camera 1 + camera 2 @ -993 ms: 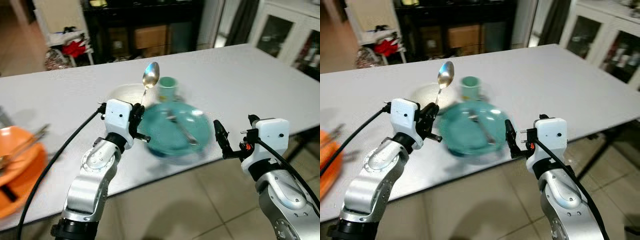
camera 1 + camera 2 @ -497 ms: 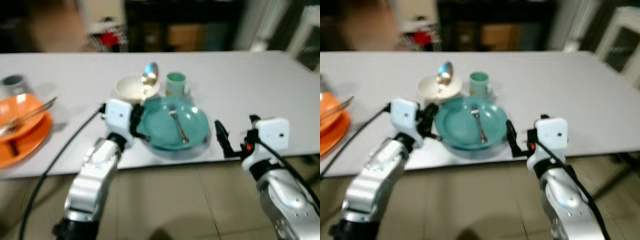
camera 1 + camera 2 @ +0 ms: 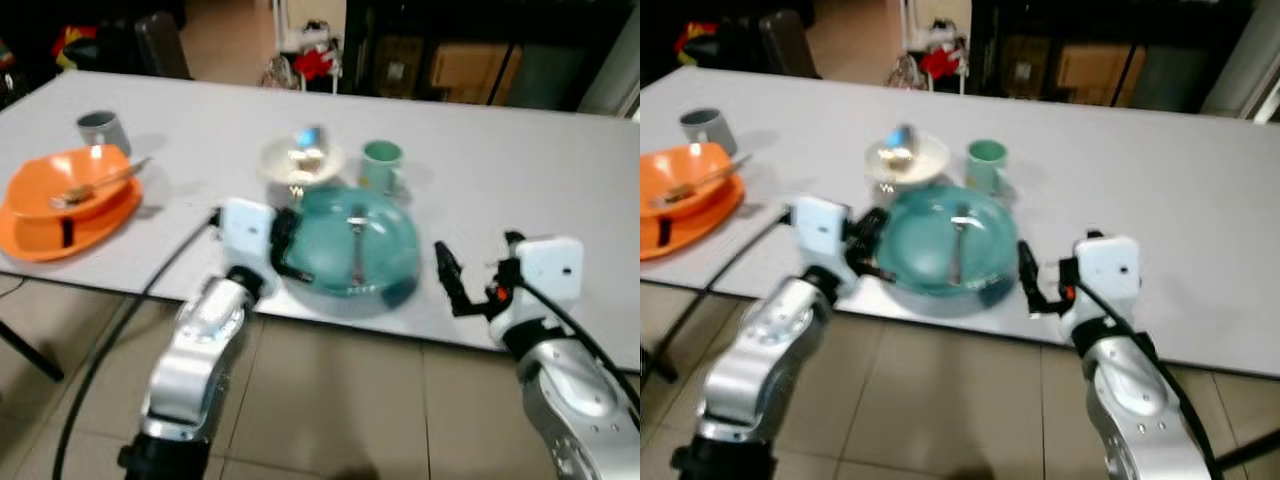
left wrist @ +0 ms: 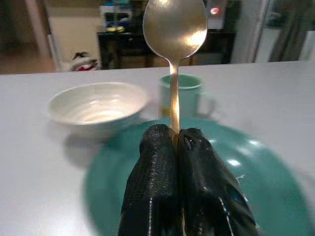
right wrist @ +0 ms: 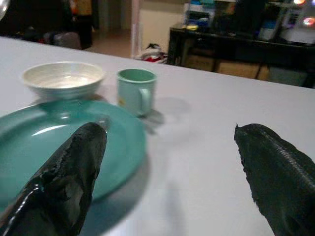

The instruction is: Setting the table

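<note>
Left claw (image 4: 176, 147) pinched tight on the handle of a shiny metal spoon (image 4: 174, 29), held upright at the near left rim of the round teal plate (image 3: 350, 252); right claw (image 5: 167, 172) spread wide, empty, beside that plate's right edge above the white surface (image 3: 520, 150). On the plate a metal fork (image 3: 357, 245); beyond it a cream ceramic bowl (image 4: 96, 105) and a pale green mug (image 5: 137, 91). Far left, an orange plate (image 3: 65, 200) and a grey cup (image 3: 102, 130).

The tabletop (image 3: 520, 170) is bare to the right of the teal plate (image 3: 330, 262) and green cup (image 3: 381, 165), so the right tool (image 3: 447, 282) has open room there. Ahead of the left tool (image 4: 174, 142), the plate, the white bowl (image 3: 300, 160) and the cup stand close together. Far left, the orange plate (image 3: 40, 215) and grey cup (image 3: 103, 130) block that corner. Between them and the bowl lies a bare strip.
</note>
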Robot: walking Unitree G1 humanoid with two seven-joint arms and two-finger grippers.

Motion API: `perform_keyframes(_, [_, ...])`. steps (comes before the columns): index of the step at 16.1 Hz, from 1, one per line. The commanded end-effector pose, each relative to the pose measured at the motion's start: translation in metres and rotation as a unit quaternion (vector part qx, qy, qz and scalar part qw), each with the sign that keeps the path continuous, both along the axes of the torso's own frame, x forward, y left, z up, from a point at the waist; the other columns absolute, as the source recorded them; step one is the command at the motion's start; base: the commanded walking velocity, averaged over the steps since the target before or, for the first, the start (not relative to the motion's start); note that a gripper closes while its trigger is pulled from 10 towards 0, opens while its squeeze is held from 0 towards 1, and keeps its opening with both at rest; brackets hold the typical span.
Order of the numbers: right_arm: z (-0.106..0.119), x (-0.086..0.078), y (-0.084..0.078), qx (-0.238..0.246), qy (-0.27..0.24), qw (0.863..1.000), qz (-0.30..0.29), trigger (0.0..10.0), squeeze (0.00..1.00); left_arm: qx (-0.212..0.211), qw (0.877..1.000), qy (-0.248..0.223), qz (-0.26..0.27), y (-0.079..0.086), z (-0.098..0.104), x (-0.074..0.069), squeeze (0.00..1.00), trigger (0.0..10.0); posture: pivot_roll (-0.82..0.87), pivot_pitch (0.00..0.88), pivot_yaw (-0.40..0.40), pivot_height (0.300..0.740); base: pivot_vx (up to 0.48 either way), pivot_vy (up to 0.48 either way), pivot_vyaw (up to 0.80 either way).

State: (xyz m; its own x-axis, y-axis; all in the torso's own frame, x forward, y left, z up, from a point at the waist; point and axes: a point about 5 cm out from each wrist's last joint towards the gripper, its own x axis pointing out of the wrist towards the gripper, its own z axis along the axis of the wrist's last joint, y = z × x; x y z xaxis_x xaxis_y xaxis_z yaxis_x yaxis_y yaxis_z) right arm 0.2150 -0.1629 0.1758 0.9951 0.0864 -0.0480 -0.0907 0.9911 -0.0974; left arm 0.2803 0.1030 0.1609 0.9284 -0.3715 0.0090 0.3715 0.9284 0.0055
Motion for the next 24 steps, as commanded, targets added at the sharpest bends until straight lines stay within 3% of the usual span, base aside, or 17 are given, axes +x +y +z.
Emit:
perform_keyframes(1, [0.003, 0.000, 0.004, 0.010, -0.006, 1.000, 0.011, 10.0, 0.00, 0.002, 1.000, -0.003, 0.005, 0.006, 0.003, 0.001, 0.00, 10.0, -0.09, 0.000, 0.012, 0.740, 0.000, 0.000, 0.00])
perform_keyframes(6, [0.002, 0.000, 0.006, 0.014, -0.004, 1.000, 0.019, 10.0, 0.00, -0.005, 1.000, -0.006, -0.010, 0.005, 0.003, 0.001, 0.00, 10.0, -0.09, 0.000, 0.012, 0.740, 0.000, 0.000, 0.00])
perform_keyframes(12, [0.000, -0.002, 0.007, 0.023, 0.001, 1.000, 0.018, 10.0, 0.00, -0.007, 1.000, -0.004, -0.017, 0.009, 0.004, 0.000, 0.00, 10.0, -0.09, 0.000, 0.018, 0.740, 0.299, 0.000, 0.00])
perform_keyframes(18, [-0.004, -0.005, 0.009, 0.033, 0.008, 0.999, 0.017, 10.0, 0.00, 0.004, 1.000, 0.004, -0.030, 0.010, -0.001, -0.003, 0.00, 10.0, -0.08, 0.000, 0.027, 0.740, 0.339, 0.000, -0.53])
perform_keyframes(21, [-0.005, -0.005, 0.010, 0.030, 0.008, 0.999, 0.031, 10.0, 0.00, 0.029, 0.999, 0.016, 0.010, 0.018, -0.008, 0.000, 0.00, 10.0, -0.08, 0.000, 0.027, 0.740, 0.112, 0.000, 0.00])
perform_keyframes(24, [-0.009, -0.004, 0.014, 0.014, 0.027, 0.997, 0.069, 10.0, 0.00, 0.072, 0.993, 0.068, 0.068, 0.036, -0.021, 0.005, 0.00, 10.0, -0.07, 0.000, 0.022, 0.740, 0.000, 0.000, 0.00])
